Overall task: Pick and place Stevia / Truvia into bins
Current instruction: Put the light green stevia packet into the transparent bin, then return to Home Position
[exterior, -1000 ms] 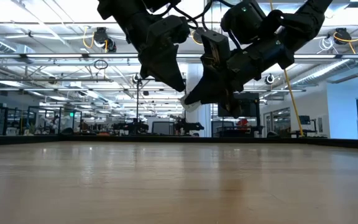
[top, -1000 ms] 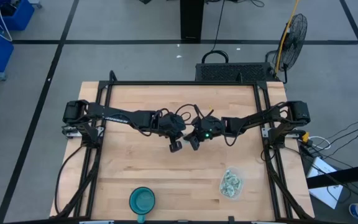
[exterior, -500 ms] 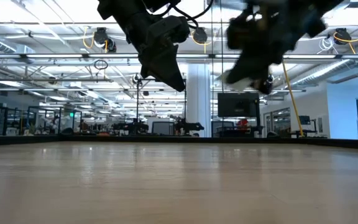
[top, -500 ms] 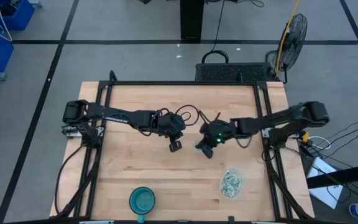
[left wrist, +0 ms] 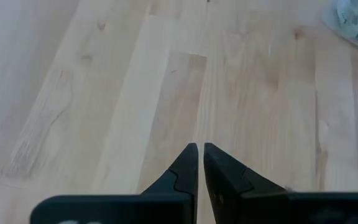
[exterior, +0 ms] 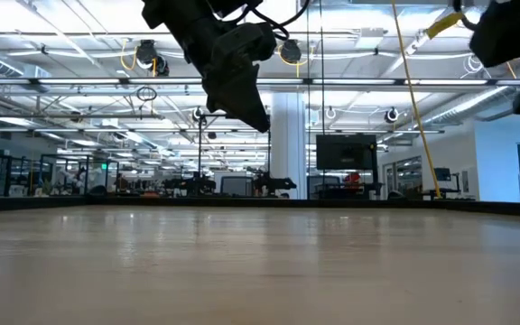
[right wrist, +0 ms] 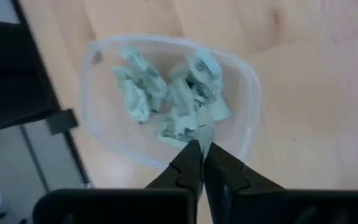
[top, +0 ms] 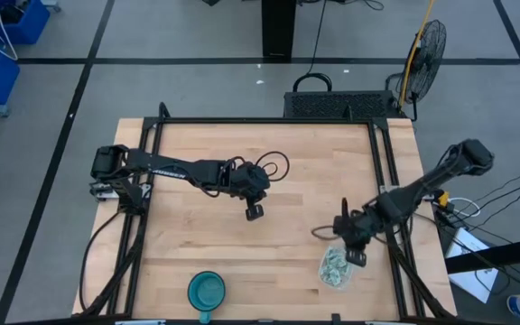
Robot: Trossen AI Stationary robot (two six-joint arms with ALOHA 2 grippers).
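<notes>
- Right end effector hangs above the clear bin, clenched on a pale green sachet.
- Left end effector, clenched and empty, hangs over mid-bench.

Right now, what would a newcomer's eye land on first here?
The right end effector, hanging over the clear tub near the table's front right corner, pinching one pale sachet above the heap of sachets inside. Next, the left end effector, shut and empty, hovering over bare wood mid-table. Last, the teal bowl at the front edge.
</notes>
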